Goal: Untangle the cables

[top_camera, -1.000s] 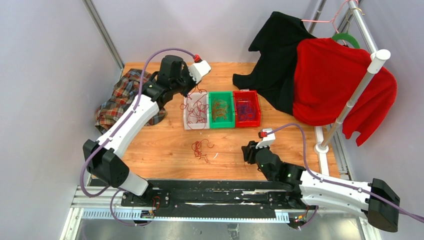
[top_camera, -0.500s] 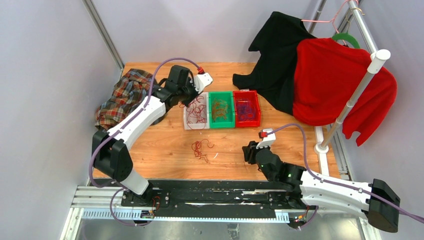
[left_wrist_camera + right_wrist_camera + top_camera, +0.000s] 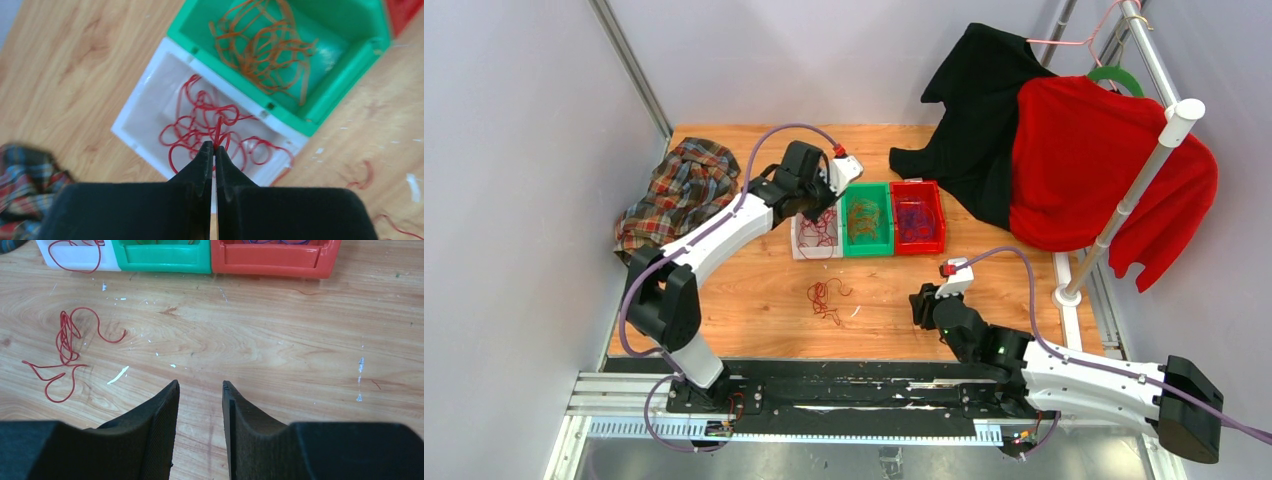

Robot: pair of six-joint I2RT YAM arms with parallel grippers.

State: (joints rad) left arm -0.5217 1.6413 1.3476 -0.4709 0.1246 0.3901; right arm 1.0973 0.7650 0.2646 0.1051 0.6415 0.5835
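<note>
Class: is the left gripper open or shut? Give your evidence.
Shut. The left gripper has its fingertips pressed together, pinching a red cable above the white bin.

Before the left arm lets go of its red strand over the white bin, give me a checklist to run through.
1. Left gripper shut on red strand: ok.
2. Gripper above white bin, not green bin: ok.
3. Strand free of binned red cables: cannot tell.
4. Right gripper open, clear of loose red cables: ok.
5. Table free of cables: not ok, the loose tangle lies there.
</note>
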